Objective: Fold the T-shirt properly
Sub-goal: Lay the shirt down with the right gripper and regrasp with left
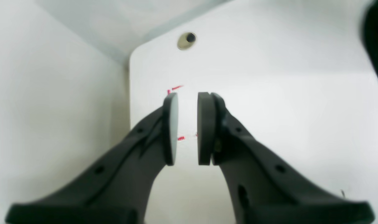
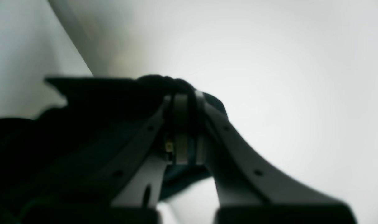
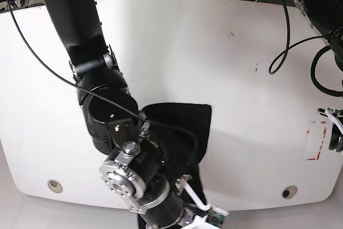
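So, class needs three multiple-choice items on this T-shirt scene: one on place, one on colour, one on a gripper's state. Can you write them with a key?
1. Where does the T-shirt lie?
A. near table edge
B. far corner
C. floor

2. What colour is it?
A. white
B. black
C. red

3. How is the right gripper?
A. wide open
B. out of view
C. shut on cloth

Key: A, it hangs over the table near edge in the base view; B, the cloth is black; C, dark fabric sits pinched between its pads in the right wrist view.
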Tool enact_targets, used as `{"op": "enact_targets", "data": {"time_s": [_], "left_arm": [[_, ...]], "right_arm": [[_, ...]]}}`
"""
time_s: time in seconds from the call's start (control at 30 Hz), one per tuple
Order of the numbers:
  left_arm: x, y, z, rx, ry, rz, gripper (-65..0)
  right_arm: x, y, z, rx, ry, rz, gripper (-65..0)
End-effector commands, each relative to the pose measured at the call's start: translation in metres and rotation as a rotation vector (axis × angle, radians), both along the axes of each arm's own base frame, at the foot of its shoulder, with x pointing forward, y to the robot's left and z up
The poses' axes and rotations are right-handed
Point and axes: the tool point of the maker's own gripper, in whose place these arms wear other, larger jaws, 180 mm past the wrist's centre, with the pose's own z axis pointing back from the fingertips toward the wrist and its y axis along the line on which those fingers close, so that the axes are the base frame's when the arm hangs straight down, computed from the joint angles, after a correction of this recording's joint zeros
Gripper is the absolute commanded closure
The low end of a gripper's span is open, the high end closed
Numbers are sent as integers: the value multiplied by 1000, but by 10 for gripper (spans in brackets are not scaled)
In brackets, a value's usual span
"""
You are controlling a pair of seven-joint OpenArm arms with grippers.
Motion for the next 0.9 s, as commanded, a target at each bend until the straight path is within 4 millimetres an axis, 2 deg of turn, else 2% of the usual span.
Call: {"op": "enact_targets", "data": {"time_s": [0.0,0.1,0.17,0.27,0.47,0.63,0.8,0.87], "left_arm": [[-7,17,16,20,-45,44,-104],[-9,20,12,19,-37,51,-104],[-11,20,9,18,-28,54,-104],[-18,27,3,31,-4,64,-104],[-19,28,0,35,8,67,-106],[-22,21,-17,6,38,58,-108],[-28,18,-39,-22,88,61,-108],[-30,16,-48,-35,110,59,-110]], "right_arm": [[-14,8,45,42,-107,2,0],[-30,22,62,78,-152,47,0],[-39,24,68,92,-179,60,0],[-42,12,63,90,-178,1,0],[-38,5,1,91,-41,-27,0],[-36,-18,-69,109,129,-86,0],[-50,-18,-133,150,270,-59,0],[-56,-16,-150,171,306,-39,0]]}}
